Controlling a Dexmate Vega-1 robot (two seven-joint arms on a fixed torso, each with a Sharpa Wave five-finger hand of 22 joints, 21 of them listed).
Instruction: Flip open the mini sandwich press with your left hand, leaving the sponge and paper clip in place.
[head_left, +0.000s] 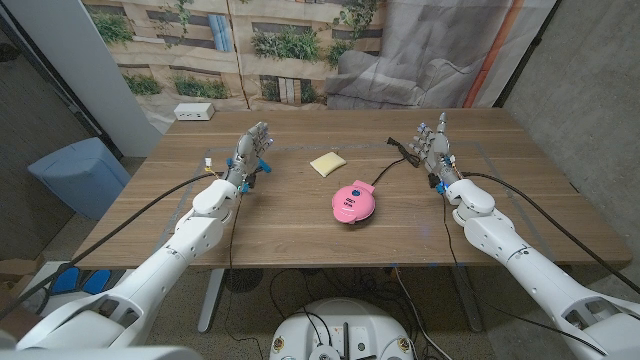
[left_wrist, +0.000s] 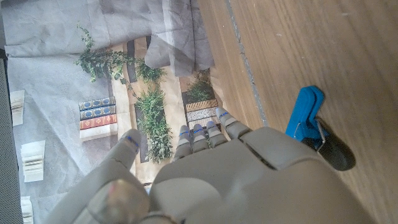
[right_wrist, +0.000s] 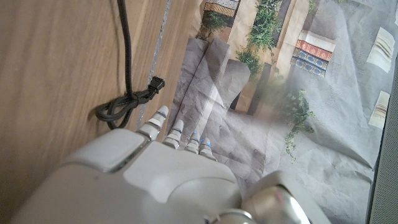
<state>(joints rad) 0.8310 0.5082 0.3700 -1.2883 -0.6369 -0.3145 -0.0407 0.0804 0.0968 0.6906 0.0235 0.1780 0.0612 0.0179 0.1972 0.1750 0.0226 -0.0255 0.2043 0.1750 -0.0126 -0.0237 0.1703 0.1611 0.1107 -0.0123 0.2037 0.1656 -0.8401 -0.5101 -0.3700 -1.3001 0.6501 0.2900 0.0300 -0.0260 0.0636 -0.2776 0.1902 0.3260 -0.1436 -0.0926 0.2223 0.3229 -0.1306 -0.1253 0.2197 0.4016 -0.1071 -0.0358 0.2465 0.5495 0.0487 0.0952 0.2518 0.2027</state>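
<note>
Pink sandwich press (head_left: 352, 201) right of left hand (head_left: 251, 150)

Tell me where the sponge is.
In the head view the yellow sponge lies near the table's middle, just behind and to the left of the pink press, apart from it, between the left hand and right hand.

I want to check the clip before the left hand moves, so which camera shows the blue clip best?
The left wrist view: the blue clip lies large and sharp on the wooden table, beside the left hand. In the head view it is a blue speck just right of that hand. The right wrist view looks at a black cord instead.
</note>
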